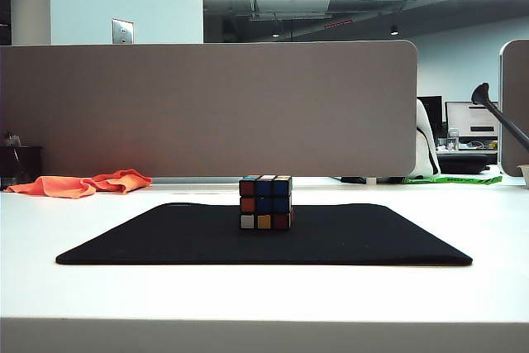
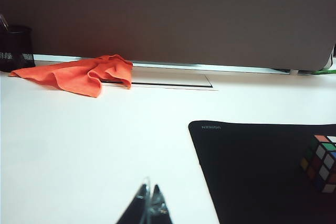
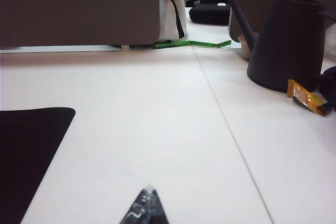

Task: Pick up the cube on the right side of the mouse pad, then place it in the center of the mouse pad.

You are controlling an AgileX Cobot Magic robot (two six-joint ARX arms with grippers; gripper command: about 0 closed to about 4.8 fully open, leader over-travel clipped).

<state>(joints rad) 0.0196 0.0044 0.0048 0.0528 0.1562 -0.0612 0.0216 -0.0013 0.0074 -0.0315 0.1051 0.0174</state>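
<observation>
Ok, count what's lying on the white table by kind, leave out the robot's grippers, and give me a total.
Puzzle cube: 1
Black mouse pad: 1
Orange cloth: 1
Dark kettle: 1
Orange wrapper: 1
Black mesh pen cup: 1
Green strap: 1
Small cup: 1
Total: at least 8

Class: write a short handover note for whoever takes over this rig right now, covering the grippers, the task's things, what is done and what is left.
Left gripper: shut, empty, raised over bare table left of the mouse pad.
Right gripper: shut, empty, raised over bare table right of the mouse pad.
Cube: upright on the mouse pad, about its centre; nothing touches it.
Done: the cube appears placed as asked, both arms clear.
Left: apparently nothing; just check that the cube sits centred.
</observation>
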